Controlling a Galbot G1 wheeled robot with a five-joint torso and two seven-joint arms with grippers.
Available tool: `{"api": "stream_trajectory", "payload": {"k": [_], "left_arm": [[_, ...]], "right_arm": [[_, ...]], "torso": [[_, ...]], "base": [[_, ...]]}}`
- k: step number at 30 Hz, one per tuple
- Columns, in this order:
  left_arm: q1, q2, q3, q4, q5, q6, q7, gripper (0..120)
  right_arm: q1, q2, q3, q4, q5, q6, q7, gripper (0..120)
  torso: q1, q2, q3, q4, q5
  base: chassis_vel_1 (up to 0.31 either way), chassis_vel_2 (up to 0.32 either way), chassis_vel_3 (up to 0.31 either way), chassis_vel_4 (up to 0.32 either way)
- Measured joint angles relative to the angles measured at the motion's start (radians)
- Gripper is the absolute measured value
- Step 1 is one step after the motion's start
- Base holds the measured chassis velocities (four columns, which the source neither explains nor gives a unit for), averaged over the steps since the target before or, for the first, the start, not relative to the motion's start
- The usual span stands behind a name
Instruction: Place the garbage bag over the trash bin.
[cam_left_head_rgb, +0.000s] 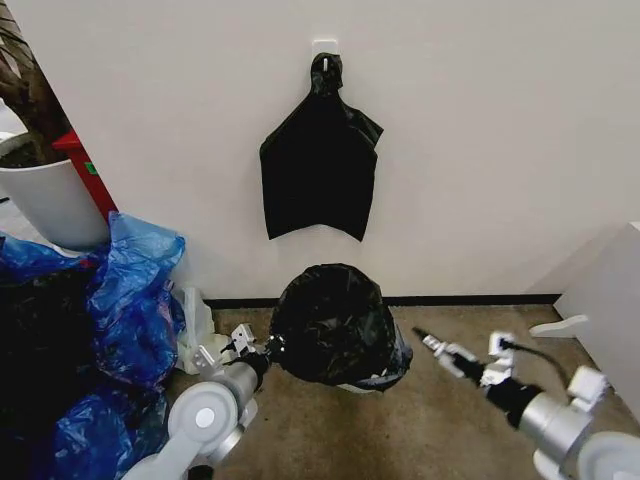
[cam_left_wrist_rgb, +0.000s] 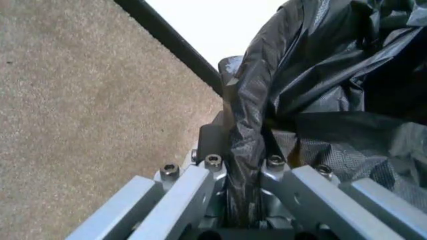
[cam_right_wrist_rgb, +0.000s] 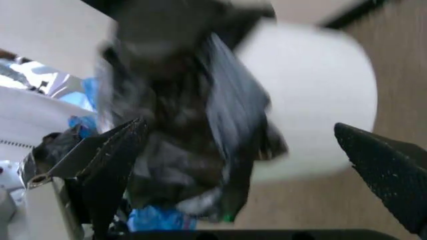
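The black garbage bag (cam_left_head_rgb: 333, 322) is draped over the trash bin on the floor by the wall and hides nearly all of it in the head view. My left gripper (cam_left_head_rgb: 268, 350) is at the bag's left side, shut on a fold of the black plastic (cam_left_wrist_rgb: 243, 150). In the left wrist view that gripper (cam_left_wrist_rgb: 243, 167) pinches the film between its fingers. My right gripper (cam_left_head_rgb: 426, 342) hangs just right of the bag, apart from it. In the right wrist view it (cam_right_wrist_rgb: 247, 155) is open. The white trash bin (cam_right_wrist_rgb: 313, 100) and loose bag (cam_right_wrist_rgb: 180, 125) lie ahead of it.
A second black bag (cam_left_head_rgb: 320, 165) hangs from a wall hook above the bin. Blue plastic bags (cam_left_head_rgb: 130, 300) pile up at the left below a white plant pot (cam_left_head_rgb: 55, 200). A white cabinet (cam_left_head_rgb: 610, 300) stands at the right. Bare floor (cam_left_head_rgb: 400, 430) lies in front.
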Motion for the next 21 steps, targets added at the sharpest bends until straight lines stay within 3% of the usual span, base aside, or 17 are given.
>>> {"api": "stream_trajectory", "payload": {"k": [6,17,21], "left_arm": [[-0.006,0.011,-0.02,-0.005,-0.032,0.007,-0.007,0],[-0.015,0.027,-0.05,-0.053,-0.144,0.026,-0.048,0],[-0.03,0.028,-0.077,-0.076,-0.242,0.038,-0.109,0]], "right_arm": [[0.032,0.03,-0.046,-0.012,-0.002,-0.034,0.041,100],[0.077,0.09,-0.123,-0.156,-0.175,-0.01,-0.004,100],[0.077,0.115,-0.123,-0.264,-0.251,0.0,-0.06,100]], "torso": [[0.0,0.0,0.0,0.0,-0.0008],[0.0,0.0,0.0,0.0,-0.0003],[0.0,0.0,0.0,-0.0001,-0.0003]], "base": [[0.0,0.0,0.0,0.0],[0.0,0.0,0.0,0.0],[0.0,0.0,0.0,0.0]]}}
